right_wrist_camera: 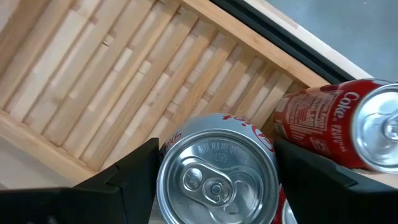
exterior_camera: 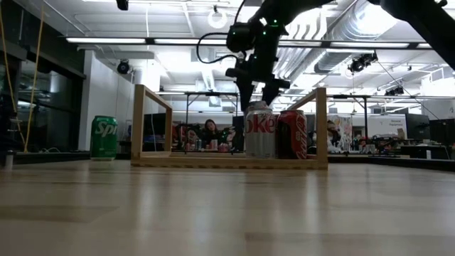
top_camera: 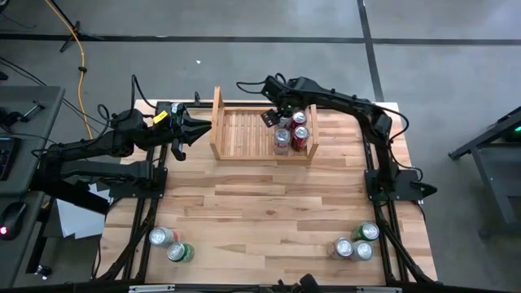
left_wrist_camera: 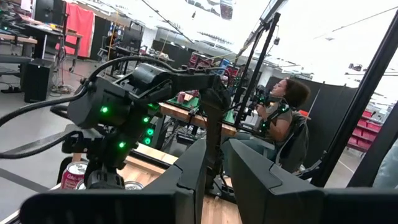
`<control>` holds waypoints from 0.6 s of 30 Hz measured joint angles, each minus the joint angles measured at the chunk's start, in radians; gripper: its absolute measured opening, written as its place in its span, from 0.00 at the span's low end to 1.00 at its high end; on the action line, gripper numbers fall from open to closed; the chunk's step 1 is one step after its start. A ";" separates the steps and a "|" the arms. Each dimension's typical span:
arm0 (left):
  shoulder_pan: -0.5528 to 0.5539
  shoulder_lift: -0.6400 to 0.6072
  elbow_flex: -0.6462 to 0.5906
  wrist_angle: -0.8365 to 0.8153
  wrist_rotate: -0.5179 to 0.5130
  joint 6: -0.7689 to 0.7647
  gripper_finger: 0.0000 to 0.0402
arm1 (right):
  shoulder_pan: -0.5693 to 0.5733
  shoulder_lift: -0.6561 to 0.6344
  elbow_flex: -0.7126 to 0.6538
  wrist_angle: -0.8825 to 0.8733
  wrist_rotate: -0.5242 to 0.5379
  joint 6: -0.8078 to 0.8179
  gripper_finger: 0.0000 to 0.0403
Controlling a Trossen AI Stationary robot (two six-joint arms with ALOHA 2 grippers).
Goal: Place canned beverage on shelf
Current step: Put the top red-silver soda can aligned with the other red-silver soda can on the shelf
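A: From above, where does the right gripper (top_camera: pixel 284 119) sit?
B: Over the right end of the low pale wooden shelf with the slatted base (top_camera: pixel 244 130), above silver and red drink cans (top_camera: pixel 291 135) standing there. The left gripper (top_camera: pixel 182 130) waits just left of the shelf, its fingers nearly pressed together.

A: And at table height?
B: The right gripper (exterior_camera: pixel 257 91) grips the top of the silver Diet Coke can (exterior_camera: pixel 259 129), which stands on the shelf touching a red Coke can (exterior_camera: pixel 291 134). A green Sprite can (exterior_camera: pixel 104 137) stands left of the shelf.

A: The right wrist view?
B: Fingers (right_wrist_camera: pixel 124 177) closed either side of the silver can's top, gripping it.
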 joint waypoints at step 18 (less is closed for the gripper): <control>0.000 0.000 0.000 0.000 0.000 0.001 0.15 | -0.005 0.031 0.000 0.012 -0.005 0.000 0.73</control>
